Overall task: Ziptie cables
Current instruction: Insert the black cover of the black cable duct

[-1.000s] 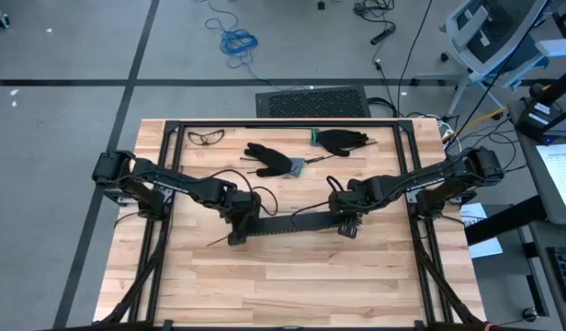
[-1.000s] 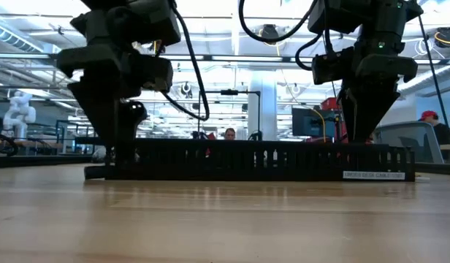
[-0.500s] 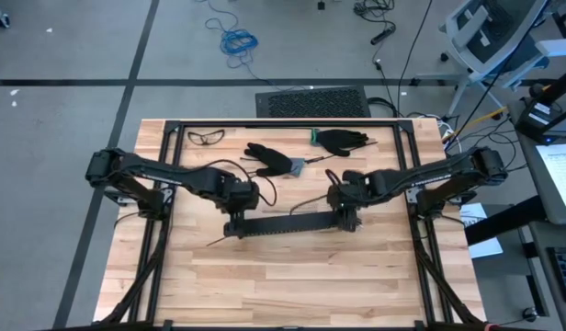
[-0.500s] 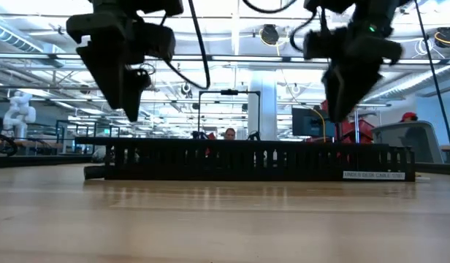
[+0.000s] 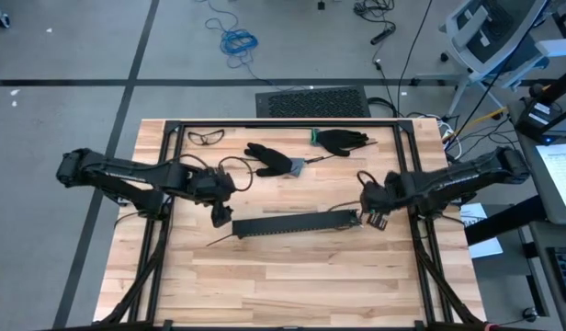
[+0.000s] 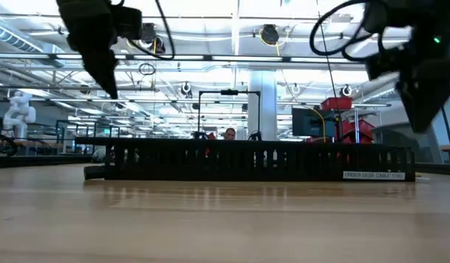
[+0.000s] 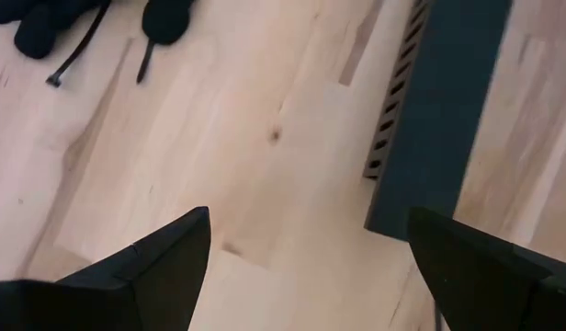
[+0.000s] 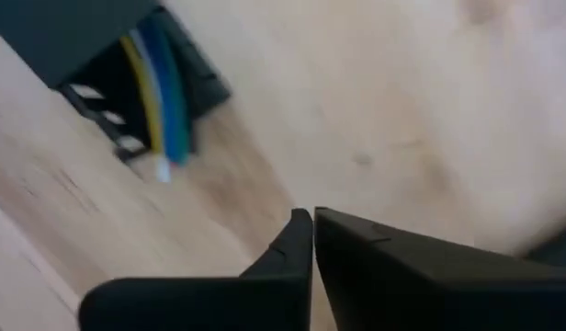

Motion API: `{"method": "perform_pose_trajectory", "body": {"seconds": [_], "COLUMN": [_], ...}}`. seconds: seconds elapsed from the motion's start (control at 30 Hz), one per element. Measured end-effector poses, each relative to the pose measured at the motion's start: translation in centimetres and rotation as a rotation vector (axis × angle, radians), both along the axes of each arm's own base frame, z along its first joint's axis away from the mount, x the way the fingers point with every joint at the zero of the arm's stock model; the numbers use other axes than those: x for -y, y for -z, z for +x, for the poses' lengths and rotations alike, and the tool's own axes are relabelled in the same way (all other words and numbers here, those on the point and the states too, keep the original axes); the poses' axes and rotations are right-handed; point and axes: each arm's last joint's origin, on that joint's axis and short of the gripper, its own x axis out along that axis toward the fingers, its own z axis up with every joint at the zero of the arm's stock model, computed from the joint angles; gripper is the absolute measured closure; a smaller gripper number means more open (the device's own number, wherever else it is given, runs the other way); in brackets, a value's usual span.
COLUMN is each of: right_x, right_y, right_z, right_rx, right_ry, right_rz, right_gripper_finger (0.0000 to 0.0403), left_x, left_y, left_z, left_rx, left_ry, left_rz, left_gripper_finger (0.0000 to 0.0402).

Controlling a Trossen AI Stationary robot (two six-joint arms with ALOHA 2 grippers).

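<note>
A black slotted strip (image 5: 297,223) lies flat on the wooden table (image 5: 292,285). In the right wrist view the cables (image 8: 159,101), yellow and blue wires, show inside the strip's open end (image 8: 99,37). My left gripper (image 5: 220,213) hangs open above the table just off the strip's left end (image 7: 430,110), touching nothing. My right gripper (image 5: 375,219) is shut and hangs off the strip's right end, above bare wood (image 8: 311,221). In the low view both grippers (image 6: 107,84) (image 6: 428,120) stand clear above the strip (image 6: 247,161).
Two black gloves (image 5: 274,158) (image 5: 343,140) and safety glasses (image 5: 206,136) lie at the table's far side. A thin black stick (image 5: 219,241) pokes out by the strip's left end. Black frame rails (image 5: 283,124) border the table. A person (image 6: 229,134) shows far behind.
Both grippers have risen from the strip and drawn apart: my left gripper up and toward the table's left edge, my right gripper toward the right edge. The strip has stayed lying on the table.
</note>
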Motion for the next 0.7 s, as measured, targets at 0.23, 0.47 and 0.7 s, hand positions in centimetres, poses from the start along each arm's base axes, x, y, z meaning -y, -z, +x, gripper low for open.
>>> {"method": "perform_pose_trajectory", "body": {"seconds": [0.23, 0.47, 0.7], "right_x": [-0.5, -0.6, -0.8], "right_y": [5.2, 6.1, 7.3], "right_z": [0.1, 1.0, 2.3], "right_rx": [0.137, 0.166, 0.182], "right_ry": [0.209, 0.23, 0.229], "right_rz": [0.091, 0.091, 0.091], "right_gripper_finger": [0.0402, 0.0403, 0.0403], "left_x": [0.3, 0.3, 0.3], "left_y": [1.3, 1.5, 1.8], "left_z": [-0.5, -0.2, 0.6], "left_rx": [-0.01, 0.002, 0.018], "left_ry": [-0.003, -0.014, -0.013], "left_rz": [0.018, 0.044, 0.059], "left_gripper_finger": [0.0047, 0.0047, 0.0047]}}
